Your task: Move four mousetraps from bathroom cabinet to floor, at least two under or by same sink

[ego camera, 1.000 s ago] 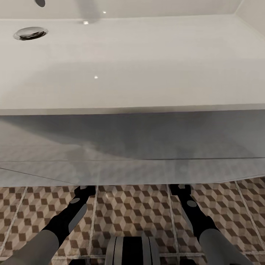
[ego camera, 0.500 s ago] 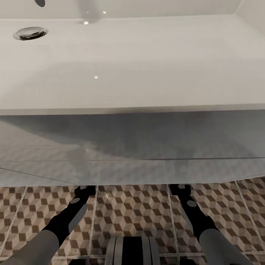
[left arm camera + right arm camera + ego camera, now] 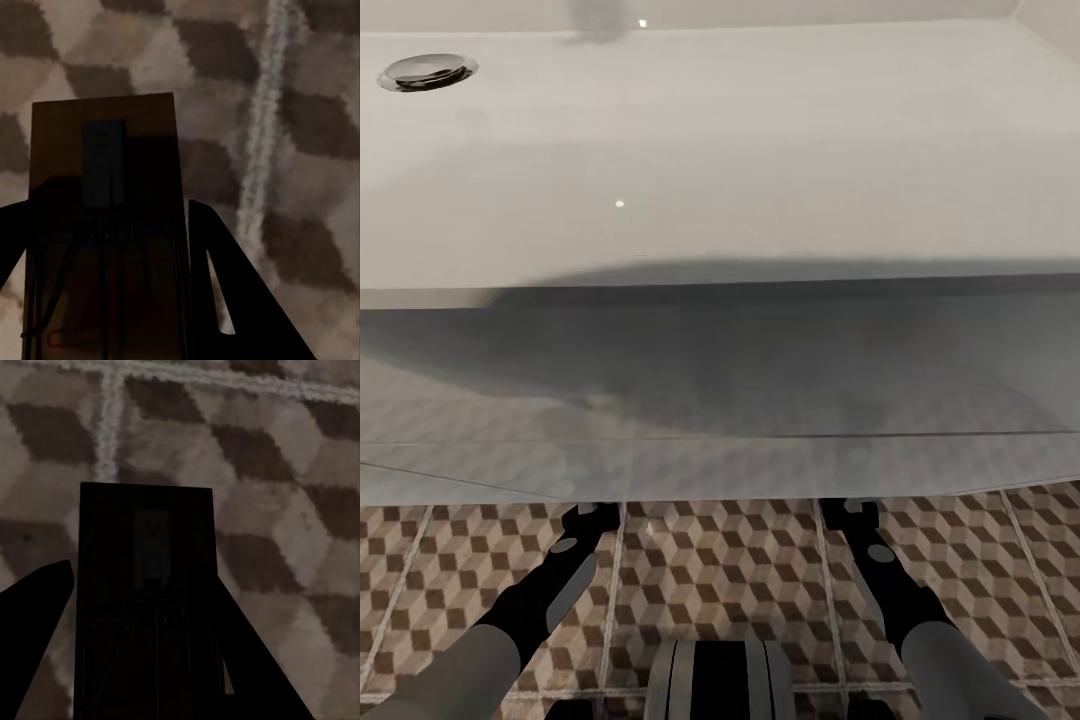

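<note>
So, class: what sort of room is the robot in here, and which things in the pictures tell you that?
Most likely a bathroom: a glossy white sink with a chrome drain stands over cube-patterned floor tiles.

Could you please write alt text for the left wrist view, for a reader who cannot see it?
A flat wooden mousetrap with dark wire parts sits between the two dark fingers of the left tool, seen close up. Behind it lies the bathroom floor, cube-patterned tiles in brown and beige crossed by a pale grout line.
</note>
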Controlling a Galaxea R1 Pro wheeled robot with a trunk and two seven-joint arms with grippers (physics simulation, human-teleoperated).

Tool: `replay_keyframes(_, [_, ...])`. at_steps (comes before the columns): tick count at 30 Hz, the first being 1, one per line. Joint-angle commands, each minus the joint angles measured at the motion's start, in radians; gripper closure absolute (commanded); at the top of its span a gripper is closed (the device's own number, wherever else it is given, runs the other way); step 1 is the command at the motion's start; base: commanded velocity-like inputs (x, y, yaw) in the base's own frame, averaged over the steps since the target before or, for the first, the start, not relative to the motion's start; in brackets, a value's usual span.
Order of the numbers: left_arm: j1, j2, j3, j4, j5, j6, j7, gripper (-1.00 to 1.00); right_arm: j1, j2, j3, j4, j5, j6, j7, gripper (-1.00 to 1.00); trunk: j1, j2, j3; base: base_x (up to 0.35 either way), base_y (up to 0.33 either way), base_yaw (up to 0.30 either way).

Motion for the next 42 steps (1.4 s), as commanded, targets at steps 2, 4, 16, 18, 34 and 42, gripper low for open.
replay_keyframes(2, [0.0,0.002,-0.008,-0.002,0.004,0.003,0.009,1.0,-0.001,0.001,-0.005,0.001,0.009,-0.004,0.001,1.0,0.0,0.0,-0.001,0.0,0.0,0.0])
replay_keyframes(4, [0.0,0.002,-0.008,-0.002,0.004,0.003,0.009,1.0,-0.001,0.001,-0.005,0.001,0.009,-0.004,0.001,1.0,0.0,0.0,-0.001,0.0,0.0,0.0])
replay_keyframes(16, [0.0,0.001,-0.008,-0.002,0.004,0.003,0.009,1.0,-0.001,0.001,-0.005,0.001,0.009,-0.004,0.001,1.0,0.0,0.0,-0.001,0.0,0.0,0.0])
replay_keyframes(18, [0.0,0.001,-0.008,-0.002,0.004,0.003,0.01,1.0,-0.001,0.001,-0.005,0.001,0.01,-0.004,0.001,1.0,0.0,0.0,-0.001,0.0,0.0,0.0])
replay_keyframes(34, [-0.001,0.001,-0.008,-0.002,0.004,0.003,0.009,1.0,-0.001,0.001,-0.003,0.001,0.011,-0.004,0.001,1.0,0.002,-0.001,-0.016,0.0,0.0,0.0])
replay_keyframes(42, [0.0,0.0,-0.008,-0.002,0.004,0.003,0.009,1.0,-0.001,0.001,-0.003,0.001,0.011,-0.004,0.001,1.0,0.002,-0.001,-0.016,0.0,0.0,0.0])
